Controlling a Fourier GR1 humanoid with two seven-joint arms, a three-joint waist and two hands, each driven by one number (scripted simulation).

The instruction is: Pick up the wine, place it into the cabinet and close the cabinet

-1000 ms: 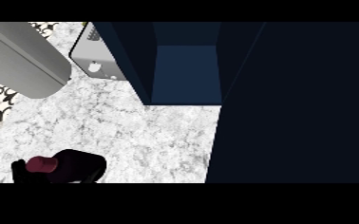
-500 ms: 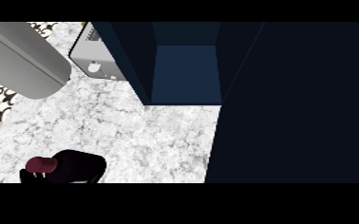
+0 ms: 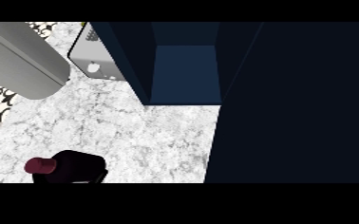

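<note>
A grey cylindrical object (image 3: 28,61) lay at the upper left; only parts of a black hand showed at the lower left, so its state could not be told. The dark wine bottle with a maroon cap (image 3: 67,167) stood on the white marble counter (image 3: 140,133) at lower left. The dark blue open cabinet (image 3: 184,71) rose beyond, right.

A kitchen: marble counter (image 3: 140,133), dark blue cabinet (image 3: 186,71), wine bottle (image 3: 70,167)
</note>
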